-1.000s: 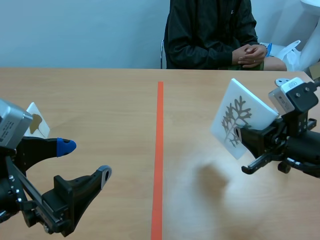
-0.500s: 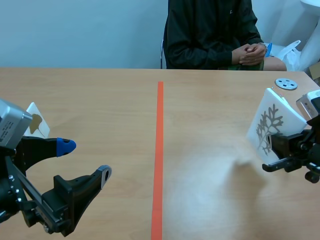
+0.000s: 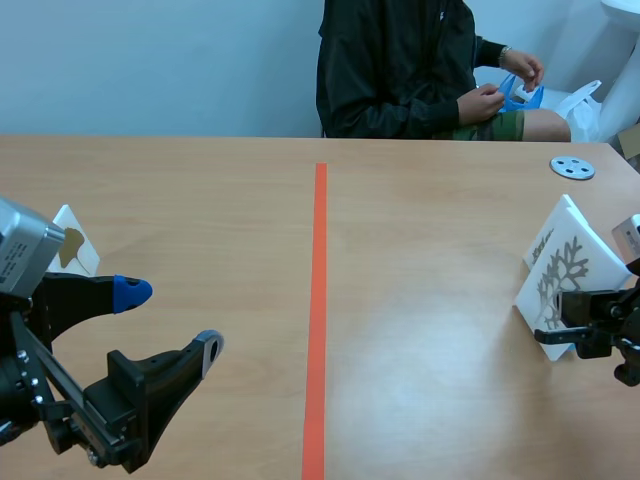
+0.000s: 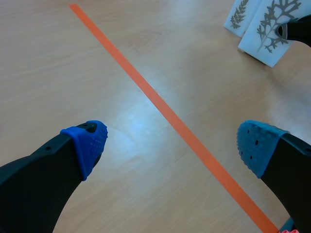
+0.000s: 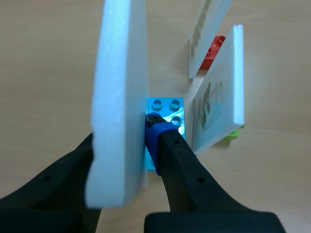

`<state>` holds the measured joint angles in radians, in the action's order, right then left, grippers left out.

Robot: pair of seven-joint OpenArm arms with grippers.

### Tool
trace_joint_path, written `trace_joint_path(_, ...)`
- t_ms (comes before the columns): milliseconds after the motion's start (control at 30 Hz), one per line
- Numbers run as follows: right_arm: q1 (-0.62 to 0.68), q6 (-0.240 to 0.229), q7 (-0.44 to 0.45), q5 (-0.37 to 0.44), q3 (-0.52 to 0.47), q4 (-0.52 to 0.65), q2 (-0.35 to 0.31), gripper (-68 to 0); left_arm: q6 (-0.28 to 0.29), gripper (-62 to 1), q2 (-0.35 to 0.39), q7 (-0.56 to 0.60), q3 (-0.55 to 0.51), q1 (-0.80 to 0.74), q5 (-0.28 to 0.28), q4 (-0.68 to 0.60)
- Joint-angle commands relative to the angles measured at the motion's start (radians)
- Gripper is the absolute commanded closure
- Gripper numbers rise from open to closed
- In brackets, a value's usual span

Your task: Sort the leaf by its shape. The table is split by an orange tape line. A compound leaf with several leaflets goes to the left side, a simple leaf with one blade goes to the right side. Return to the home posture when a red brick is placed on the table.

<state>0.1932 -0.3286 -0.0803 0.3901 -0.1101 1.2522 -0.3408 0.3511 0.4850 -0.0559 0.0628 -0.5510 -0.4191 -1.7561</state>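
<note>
Nearest the robot on the left, the left gripper (image 3: pixel 170 320) hangs low over the table (image 3: pixel 420 410) with its blue-padded fingers spread wide and nothing between them, exactly as it was a second ago; its wrist view shows the orange tape line (image 4: pixel 170 119) running under the gap. Just behind that arm a small white card (image 3: pixel 72 248) with a brown leaf stands on the left side. Across the tape line, at the right edge, the right gripper (image 3: pixel 555 318) reaches in level, pinching a white leaf card (image 3: pixel 565 285) upright between its fingers; the card bears a grey, many-branched leaf. From the right wrist, the leaf card is seen edge-on above a blue stud block (image 5: pixel 166 109); whether it sits in the block cannot be told. A second ago the arm held this card raised, tilted and nearer the middle; it has since swung outward and come down to the tabletop. Just beyond stand two more cards (image 5: pixel 221 97), one on a red block (image 5: pixel 214 51). Farther off lies a grey disc (image 3: pixel 572 167). A person (image 3: pixel 400 70) sits across, hands no longer clasped.
</note>
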Motion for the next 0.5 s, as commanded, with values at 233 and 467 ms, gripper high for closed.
trace_joint_path(233,-0.005,0.016,0.007,0.008,-0.007,0.024,-0.013,-5.9,0.002,-57.2,-0.005,0.014,-0.007,0.005,-0.003,-0.026)
trace_joint_path(467,-0.005,0.030,-0.003,0.008,-0.009,0.024,-0.013,-13.5,0.002,-57.2,-0.005,0.013,-0.007,0.005,-0.003,-0.026)
